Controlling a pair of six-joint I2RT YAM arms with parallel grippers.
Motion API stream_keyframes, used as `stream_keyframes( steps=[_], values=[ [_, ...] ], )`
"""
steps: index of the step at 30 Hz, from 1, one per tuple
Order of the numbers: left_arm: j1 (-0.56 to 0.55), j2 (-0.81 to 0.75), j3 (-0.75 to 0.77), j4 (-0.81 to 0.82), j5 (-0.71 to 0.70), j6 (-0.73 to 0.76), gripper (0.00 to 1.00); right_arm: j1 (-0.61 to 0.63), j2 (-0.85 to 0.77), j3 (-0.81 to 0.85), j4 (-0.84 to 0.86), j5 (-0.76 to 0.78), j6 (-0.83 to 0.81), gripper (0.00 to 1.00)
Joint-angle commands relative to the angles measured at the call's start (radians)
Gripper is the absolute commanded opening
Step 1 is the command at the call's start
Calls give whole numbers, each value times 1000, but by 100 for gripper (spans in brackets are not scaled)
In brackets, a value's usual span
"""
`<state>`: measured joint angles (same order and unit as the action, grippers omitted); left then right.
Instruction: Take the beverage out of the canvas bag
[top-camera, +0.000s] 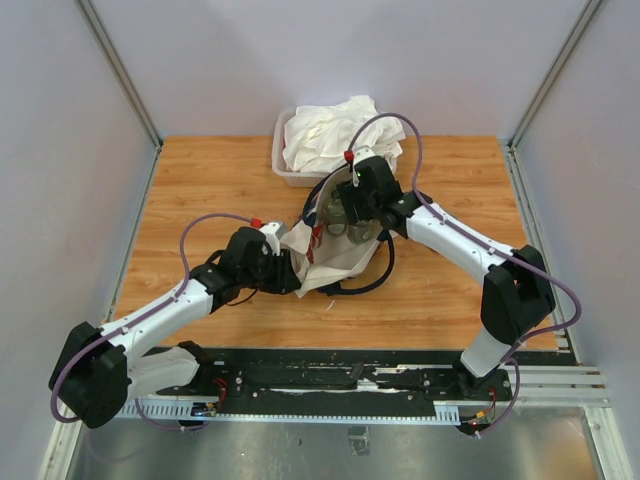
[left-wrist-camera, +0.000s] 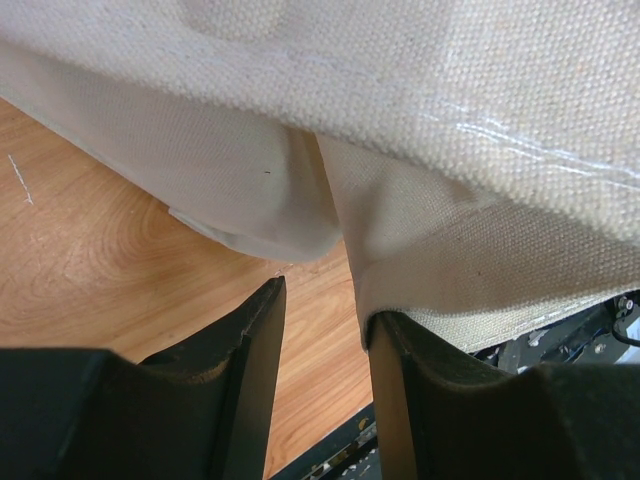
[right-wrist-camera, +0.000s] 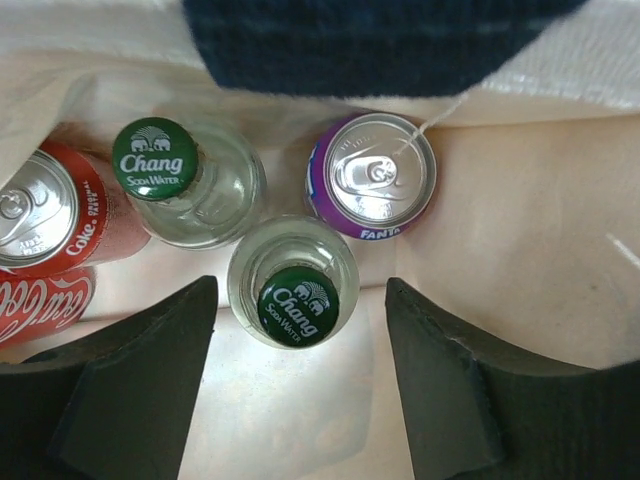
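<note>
Canvas bag (top-camera: 335, 262) sits mid-table (top-camera: 200, 180). Right gripper (right-wrist-camera: 300, 292) is down inside it, jaws wide, straddling a Chang soda water bottle (right-wrist-camera: 297, 306) without touching; a Fanta can (right-wrist-camera: 372, 178) is just beyond. Left gripper (left-wrist-camera: 328, 300) is at the bag's outer edge, jaws part-open, clamping nothing.

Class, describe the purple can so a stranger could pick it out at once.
Find the cream canvas bag in the middle of the wooden table and look inside. Drinks sit there: red cans, two green-capped glass bottles, and the purple can. It alone is purple, with a silver pull-tab top.
</note>
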<state>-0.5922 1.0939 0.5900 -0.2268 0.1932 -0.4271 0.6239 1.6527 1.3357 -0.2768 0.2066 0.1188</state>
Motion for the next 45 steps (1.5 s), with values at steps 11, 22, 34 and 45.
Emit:
stream_keyframes(
  steps=[11, 22, 34, 45],
  values=[
    [-5, 27, -4, -43, 2, 15, 42, -50, 7, -90, 143, -51, 62, 62],
    [-4, 42, 1, -48, 6, 23, 41, -61, 15, -113, 169, -53, 75, 2],
    [-4, 55, 5, -36, 2, 31, 41, -51, -137, -42, 216, -141, -20, 1],
    [-5, 74, 18, -32, 10, 46, 41, -10, -391, -18, 293, -166, -104, 1]
  ],
)
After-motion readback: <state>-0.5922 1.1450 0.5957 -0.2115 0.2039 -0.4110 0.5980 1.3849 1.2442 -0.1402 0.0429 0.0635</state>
